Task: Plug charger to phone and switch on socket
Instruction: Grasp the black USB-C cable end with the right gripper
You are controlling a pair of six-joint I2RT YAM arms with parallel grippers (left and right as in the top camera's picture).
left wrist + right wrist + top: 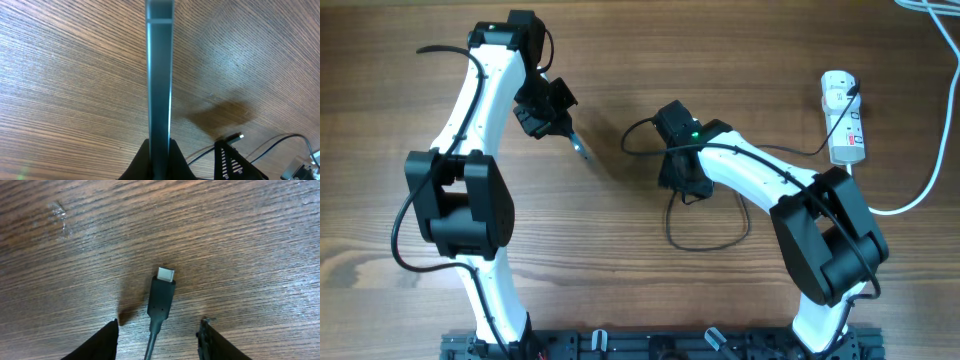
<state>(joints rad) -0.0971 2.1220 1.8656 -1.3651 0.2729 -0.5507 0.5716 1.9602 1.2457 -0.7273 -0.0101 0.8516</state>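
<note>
Phone (159,75) shows only edge-on, clamped in the left gripper (160,146); charger (161,297) tip sits between the spread fingers of the right gripper (157,332), any pinch lower down cut off; both arms bend inward

White left arm (480,95) and right arm (752,170), bulky black joints (465,205), thin black cables (398,235) (green wrist light (695,135)).

we see the charger (161,300), its black connector with the silver tip pointing to the top of the frame, over the wooden table (240,240). the right gripper (157,325) has its two black fingers (100,342) wide apart, one on each side of the connector, not touching it. a dark shadow lies just left of the connector.
</note>
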